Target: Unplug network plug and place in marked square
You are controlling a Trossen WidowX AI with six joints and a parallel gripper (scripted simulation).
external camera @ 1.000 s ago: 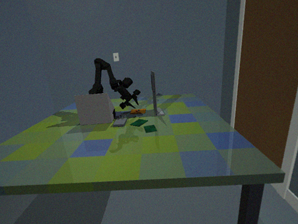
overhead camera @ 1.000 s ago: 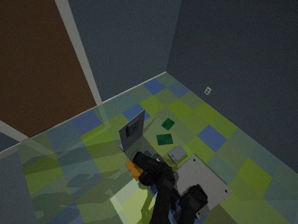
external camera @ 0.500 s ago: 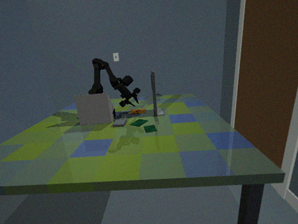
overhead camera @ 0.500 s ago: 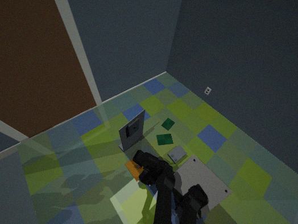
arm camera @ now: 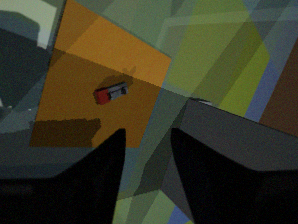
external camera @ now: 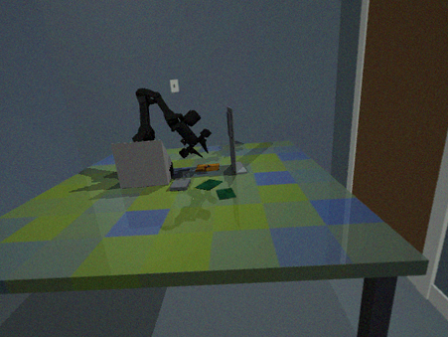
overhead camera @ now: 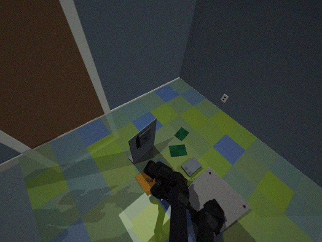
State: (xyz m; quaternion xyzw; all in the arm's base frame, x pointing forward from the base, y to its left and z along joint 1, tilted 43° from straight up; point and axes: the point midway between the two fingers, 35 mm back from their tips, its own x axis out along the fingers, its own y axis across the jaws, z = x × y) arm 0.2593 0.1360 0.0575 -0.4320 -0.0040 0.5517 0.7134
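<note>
The big table (external camera: 230,231) has green, yellow and blue squares on it. A grey panel (overhead camera: 142,140) stands up on it, and its socket looks like it has no plug in it now. Near the panel is the orange marked square (arm camera: 95,85). The black gripper (arm camera: 146,150) hangs in the air above the square. Its two fingers are partly spread, with a gap between them, and they pinch nothing. The little plug (arm camera: 111,93) lies flat inside the orange square, apart from the fingers. It is grey with a red end. It looks tiny, light and hard, so it could slip. Its long flat sides look like the best place to hold it, not the thin tab, which may bend
</note>
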